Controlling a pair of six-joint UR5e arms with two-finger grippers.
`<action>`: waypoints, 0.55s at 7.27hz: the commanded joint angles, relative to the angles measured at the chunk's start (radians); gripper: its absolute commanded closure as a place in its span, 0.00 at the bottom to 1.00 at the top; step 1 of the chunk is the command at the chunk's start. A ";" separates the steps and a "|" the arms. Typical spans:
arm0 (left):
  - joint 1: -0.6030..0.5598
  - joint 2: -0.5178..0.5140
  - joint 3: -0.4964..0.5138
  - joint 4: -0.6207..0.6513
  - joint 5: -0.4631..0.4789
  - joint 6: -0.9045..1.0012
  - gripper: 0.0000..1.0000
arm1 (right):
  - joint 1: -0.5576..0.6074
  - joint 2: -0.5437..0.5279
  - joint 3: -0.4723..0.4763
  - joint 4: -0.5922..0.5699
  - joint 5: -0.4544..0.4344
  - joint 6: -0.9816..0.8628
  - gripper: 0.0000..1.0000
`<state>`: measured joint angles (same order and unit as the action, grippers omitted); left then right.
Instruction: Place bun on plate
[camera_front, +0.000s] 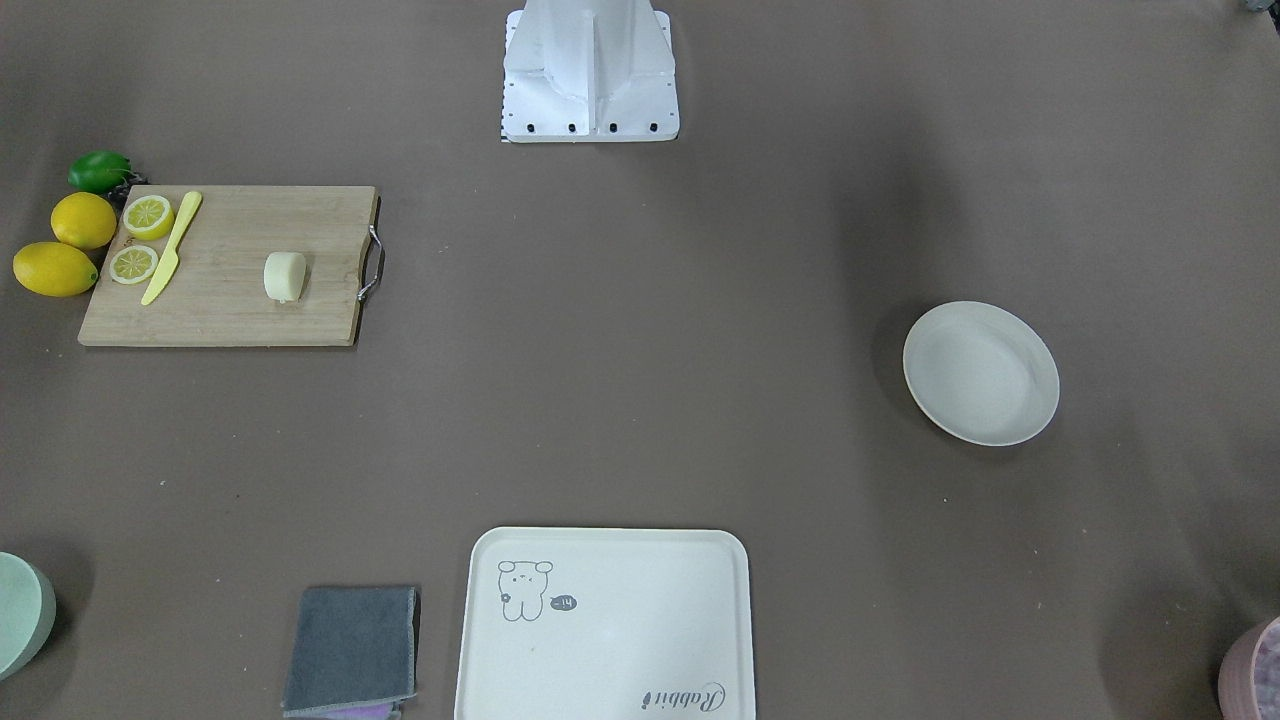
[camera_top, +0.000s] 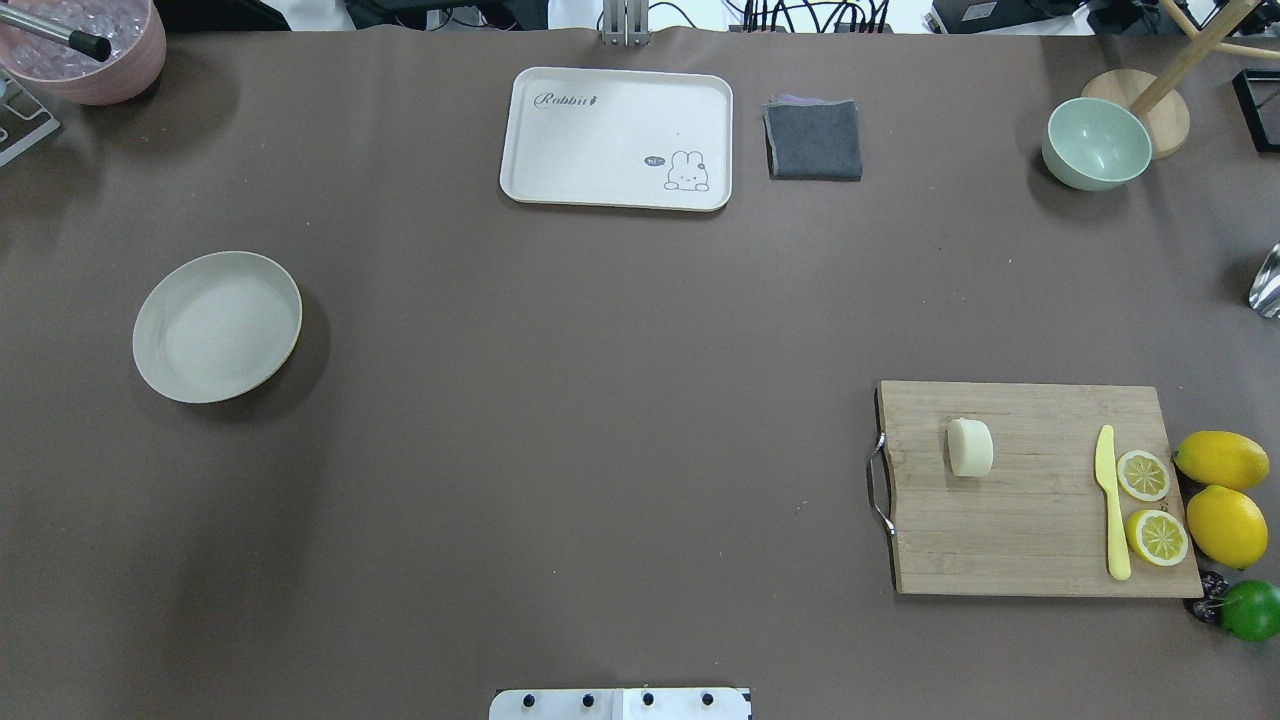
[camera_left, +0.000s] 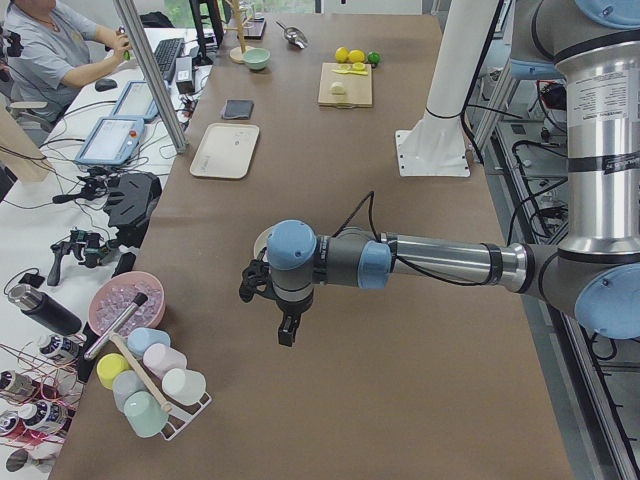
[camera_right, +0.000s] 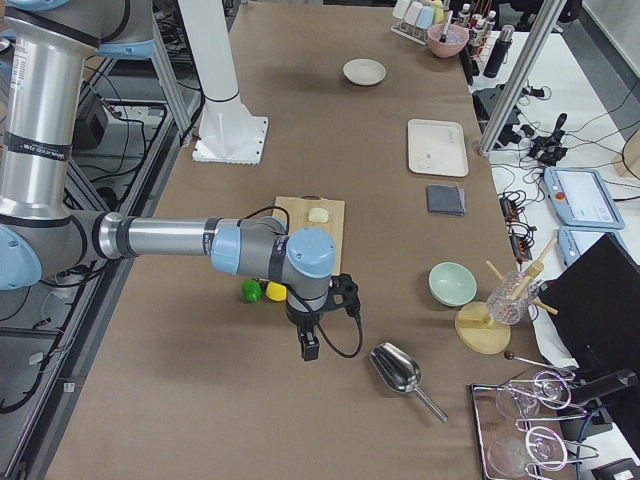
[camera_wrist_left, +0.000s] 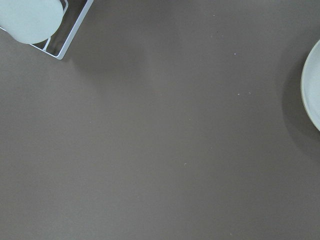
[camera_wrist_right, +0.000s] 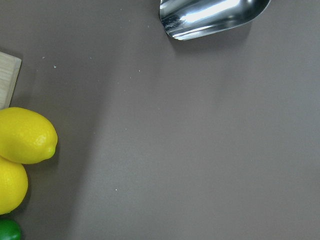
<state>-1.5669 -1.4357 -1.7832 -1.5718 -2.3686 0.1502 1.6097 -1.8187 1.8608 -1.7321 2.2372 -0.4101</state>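
Nothing has hold of the bun (camera_top: 970, 447) yet. It lies on its side on the wooden cutting board (camera_top: 1030, 520), in the right middle of the overhead view. The plate (camera_top: 217, 326) sits bare at the left middle of that view, so the two are well apart, with open brown tabletop (camera_top: 600, 420) between them.

Both arms show only in the side views. The right gripper (camera_right: 309, 348) hangs low in the middle of the right-side view, over bare tabletop between the whole lemons (camera_top: 1222, 490) and a metal scoop (camera_right: 395, 368). The left gripper (camera_left: 286, 335) hangs at centre-left of the left-side view, close by the plate. From those angles I cannot tell how wide either gripper stands.

My main worry is the long carry. The bun looks smooth and rounded, and a grip on its curved side could let it squirt out or roll off the board. A hard squeeze might dent it.

If the right arm takes it, the plate looks like a long stretch across for that arm. A drop on the way would leave the bun on the tabletop, and a hand-over between the arms would add another chance to fumble.

The way in from the lemons' side also crosses the yellow knife (camera_top: 1111, 505) and the lemon halves (camera_top: 1150, 505), which a low sweep could knock. Those pale round halves are easy to mistake for the bun. The cream tray (camera_top: 615, 138) at the top centre could be mistaken for the plate. A release from too high might bounce the bun over the plate's shallow rim.
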 joint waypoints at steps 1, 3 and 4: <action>-0.004 0.012 -0.016 -0.001 -0.006 0.000 0.02 | -0.002 0.013 -0.003 -0.001 0.008 -0.001 0.00; -0.004 0.026 -0.021 -0.004 -0.046 -0.011 0.02 | -0.005 0.013 -0.005 -0.001 0.010 0.001 0.00; -0.005 0.026 -0.028 -0.004 -0.046 -0.009 0.02 | -0.005 0.013 -0.003 0.000 0.012 -0.001 0.00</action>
<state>-1.5712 -1.4116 -1.8044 -1.5748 -2.4087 0.1428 1.6054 -1.8061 1.8569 -1.7331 2.2472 -0.4100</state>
